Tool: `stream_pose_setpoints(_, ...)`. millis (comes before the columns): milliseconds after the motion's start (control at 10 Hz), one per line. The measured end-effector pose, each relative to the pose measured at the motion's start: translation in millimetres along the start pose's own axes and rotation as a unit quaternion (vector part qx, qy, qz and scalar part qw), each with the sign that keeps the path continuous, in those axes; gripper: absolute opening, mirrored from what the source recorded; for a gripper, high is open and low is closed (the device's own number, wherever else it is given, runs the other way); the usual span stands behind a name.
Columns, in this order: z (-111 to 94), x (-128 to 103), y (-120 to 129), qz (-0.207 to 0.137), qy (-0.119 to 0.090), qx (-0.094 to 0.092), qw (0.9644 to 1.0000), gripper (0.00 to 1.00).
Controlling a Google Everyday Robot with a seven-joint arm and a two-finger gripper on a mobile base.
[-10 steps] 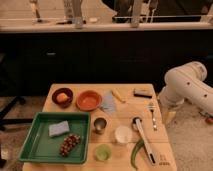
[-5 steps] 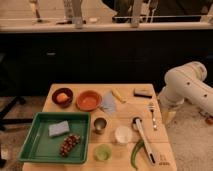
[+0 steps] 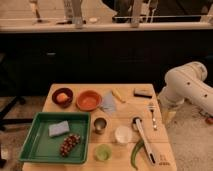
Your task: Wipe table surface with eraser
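We see the eraser, a dark block, lying flat near the back right corner of the wooden counter, apart from everything else on it. The white arm bends in from the right, and the gripper hangs high just beside the counter's right edge, off the surface and well clear of the eraser. We cannot tell how far it is open, and nothing shows in its hold. Along the back row, left of the eraser, lie a small yellow piece, a blue cloth, an orange bowl and a dark bowl with something orange inside. A green tray fills the front left corner, holding a pale sponge and a bunch of dark grapes. Just right of the tray stand a metal cup, a white cup and a green cup. Farther right lie a green pepper, a long white-handled utensil and a fork near the right edge.
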Motion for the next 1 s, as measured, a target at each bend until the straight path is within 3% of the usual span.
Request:
stream_pose_setpoints(400,5,4,-12,0.005,-0.018,0.007,0.9998,0.80)
stream_pose_setpoints(1000,13,1,-31,-0.004,-0.025,0.017,0.9995,0.80)
